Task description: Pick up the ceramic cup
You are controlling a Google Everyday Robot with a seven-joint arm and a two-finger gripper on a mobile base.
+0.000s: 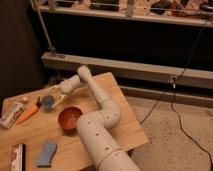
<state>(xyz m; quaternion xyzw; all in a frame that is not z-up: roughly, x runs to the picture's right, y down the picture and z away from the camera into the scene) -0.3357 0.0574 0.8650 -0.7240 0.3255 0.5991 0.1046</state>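
Observation:
The ceramic cup [47, 102], small and round with a blue-grey inside and a pale rim, sits on the wooden table [112, 92] at its left middle. My white arm reaches from the lower middle of the camera view across the table. My gripper [54, 96] is right at the cup, over its right side. The gripper partly covers the cup's right edge. I cannot tell whether it touches the cup.
A red-orange bowl [70, 118] stands just in front of the cup, next to my arm. An orange object [30, 113] and a white bottle [12, 114] lie at the left. A blue-grey pad [47, 153] and a red-white packet [17, 156] lie near the front edge. A cable [182, 127] runs over the floor at the right.

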